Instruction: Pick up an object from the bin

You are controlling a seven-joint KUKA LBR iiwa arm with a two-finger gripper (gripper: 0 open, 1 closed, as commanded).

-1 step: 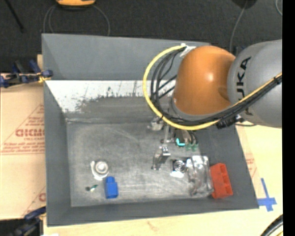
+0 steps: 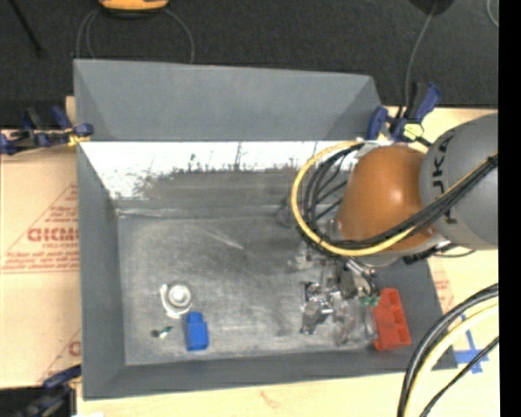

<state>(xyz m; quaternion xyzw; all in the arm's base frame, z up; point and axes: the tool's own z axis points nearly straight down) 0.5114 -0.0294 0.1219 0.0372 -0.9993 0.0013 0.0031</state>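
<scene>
Gripper lowered over the floor of the grey bin at its near right; whether it is wide or narrow cannot be told. A red block lies just beside it. A blue block and a white cap lie well apart at near left.

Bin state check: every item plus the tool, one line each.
tool: low in the bin's right part, over bare floor
red block: lying against the right wall near the front corner, close beside the tool
blue block: lying on the floor, front left, far from the tool
white round piece: on the floor just behind the blue block
small green piece: on the floor, left of the blue block
</scene>
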